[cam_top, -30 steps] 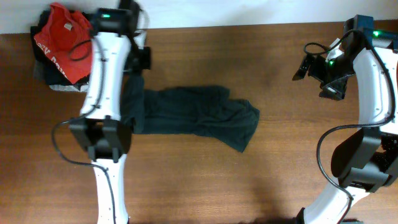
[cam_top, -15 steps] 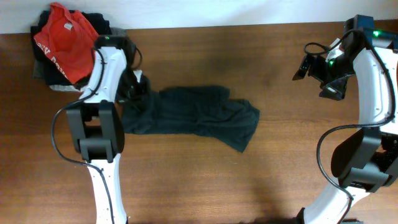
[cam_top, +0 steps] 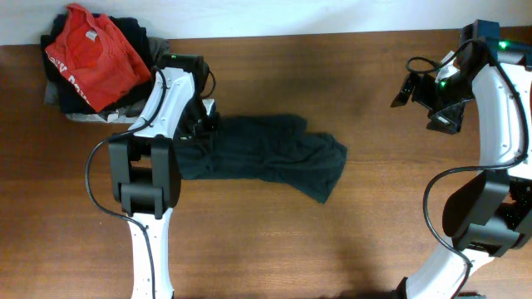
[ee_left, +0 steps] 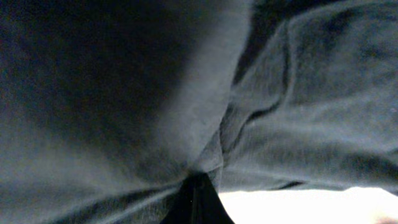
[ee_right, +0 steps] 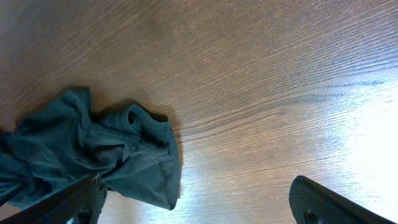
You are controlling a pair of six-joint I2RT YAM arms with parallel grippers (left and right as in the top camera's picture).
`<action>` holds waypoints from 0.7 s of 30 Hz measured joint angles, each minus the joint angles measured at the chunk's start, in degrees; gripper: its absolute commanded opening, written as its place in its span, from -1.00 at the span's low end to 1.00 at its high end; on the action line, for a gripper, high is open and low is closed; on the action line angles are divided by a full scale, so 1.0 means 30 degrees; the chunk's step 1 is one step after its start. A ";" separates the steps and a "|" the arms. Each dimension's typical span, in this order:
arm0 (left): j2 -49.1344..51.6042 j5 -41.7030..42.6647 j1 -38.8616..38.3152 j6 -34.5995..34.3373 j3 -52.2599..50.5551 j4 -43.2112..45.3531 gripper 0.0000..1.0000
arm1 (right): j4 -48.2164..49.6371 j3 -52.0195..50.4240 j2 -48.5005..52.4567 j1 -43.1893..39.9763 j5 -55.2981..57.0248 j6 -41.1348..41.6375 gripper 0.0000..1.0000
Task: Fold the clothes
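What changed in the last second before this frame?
The left gripper, shut on the left end of the clothes throughout, moved right and towards the robot, carrying that end in over the rest of the garment, so the cloth's left edge now sits further right. The right gripper stayed open and parked. The garment's right end and the red T-shirt did not move.

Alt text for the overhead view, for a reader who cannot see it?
A dark garment lies stretched across a wooden table, its left end pinched in the shut left gripper. The right gripper hangs open far to the right, apart from it. A red T-shirt tops a pile at far left.
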 measured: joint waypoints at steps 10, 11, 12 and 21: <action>0.0000 -0.2448 0.0051 -0.0481 0.5457 -0.0962 -0.98 | 0.0000 0.0000 0.0000 0.0000 0.0000 -0.0007 0.97; 0.0000 -0.2528 0.0051 -0.0503 0.5654 -0.0561 -0.97 | 0.0000 0.0000 0.0000 0.0000 -0.0007 0.0000 0.97; 0.0000 -0.2594 0.0051 -0.0554 0.5741 -0.0168 -0.97 | 0.0000 0.0000 0.0000 0.0000 0.0000 -0.0007 0.97; 0.0000 -0.2878 0.0051 -0.0692 0.5544 0.1727 -0.98 | 0.0000 0.0000 0.0000 0.0000 0.0000 0.0007 0.97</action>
